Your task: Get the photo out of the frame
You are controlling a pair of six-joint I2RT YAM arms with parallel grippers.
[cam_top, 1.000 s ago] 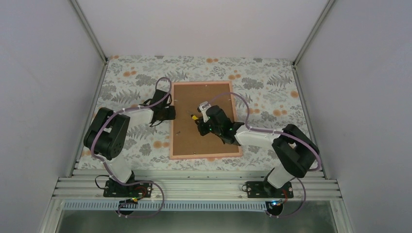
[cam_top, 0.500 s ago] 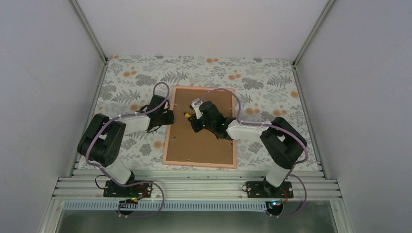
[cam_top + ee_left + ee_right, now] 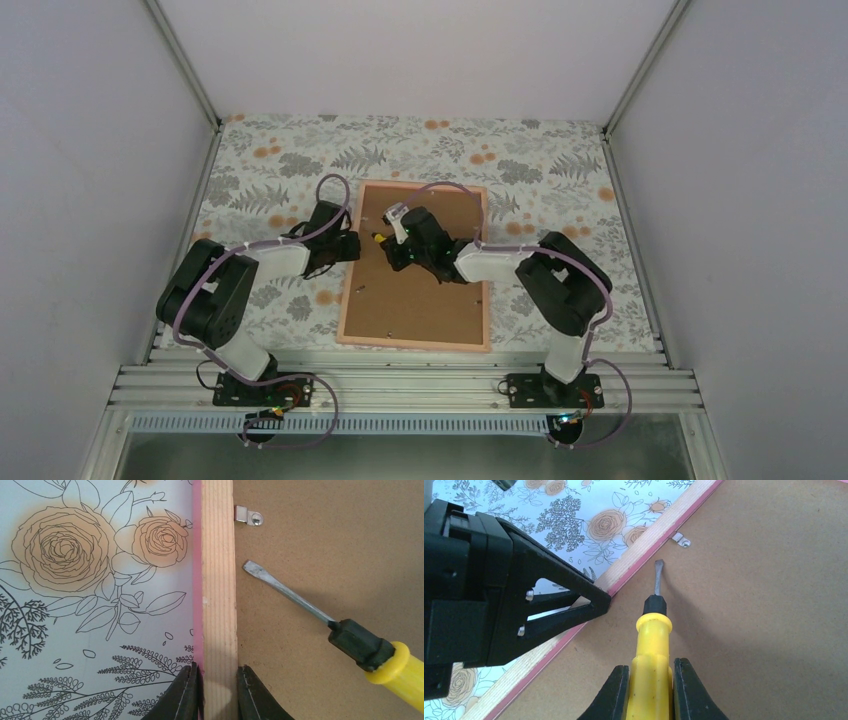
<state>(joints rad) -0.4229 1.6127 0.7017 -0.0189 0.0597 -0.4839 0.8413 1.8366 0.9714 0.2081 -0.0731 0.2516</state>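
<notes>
Left wrist, unlike overhead, shows left gripper [image 3: 218,692] clamping the frame [image 3: 218,580]

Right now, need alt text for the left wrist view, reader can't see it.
The left gripper has its jaws closed on the bare-wood rail of the frame at the view's bottom edge. To its right lies the brown backing board, where a yellow-handled flat screwdriver angles in with its tip short of a metal clip; floral tablecloth fills the left.

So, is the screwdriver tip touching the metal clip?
Apart. The left wrist view shows bare backing board between the screwdriver tip and the metal clip.
</notes>
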